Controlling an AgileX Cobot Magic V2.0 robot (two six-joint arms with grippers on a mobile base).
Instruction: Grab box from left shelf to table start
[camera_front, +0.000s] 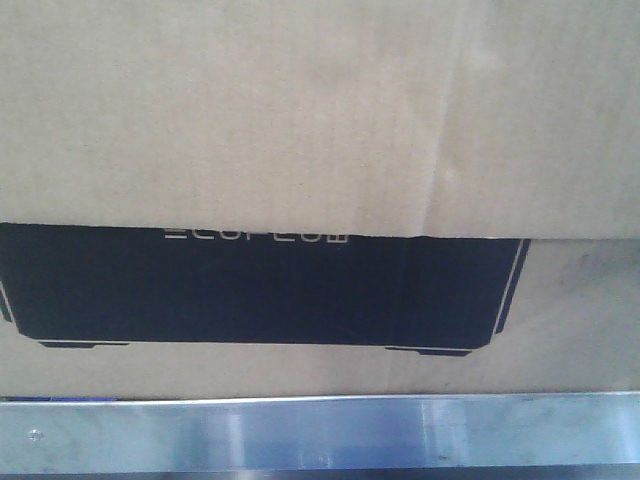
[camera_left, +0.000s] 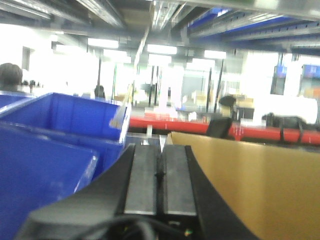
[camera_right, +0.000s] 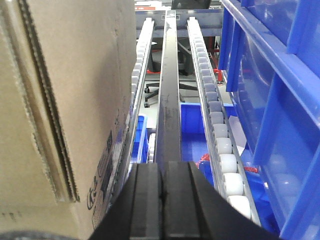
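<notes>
Your front camera is filled by the box (camera_front: 300, 120): ribbed brown cardboard with a black printed rectangle, its pale lettering half cut off by an overlapping cardboard sheet. It sits just behind the brushed, silvery front of the left shelf (camera_front: 320, 435), with a small screw (camera_front: 36, 435) near that front's left end. In your left wrist view, smooth blue plastic bins (camera_left: 65, 120) stand at left. The left gripper (camera_left: 160, 172) is mid-frame, flat grey pads pressed together on nothing, and the cardboard wall rises just to its right. In your right wrist view, the box's raw corrugated edge stands at left and the right gripper (camera_right: 161, 200) is likewise clenched empty. White roller tracks (camera_right: 216, 120) and blue tubs (camera_right: 270, 75) run along the right.
</notes>
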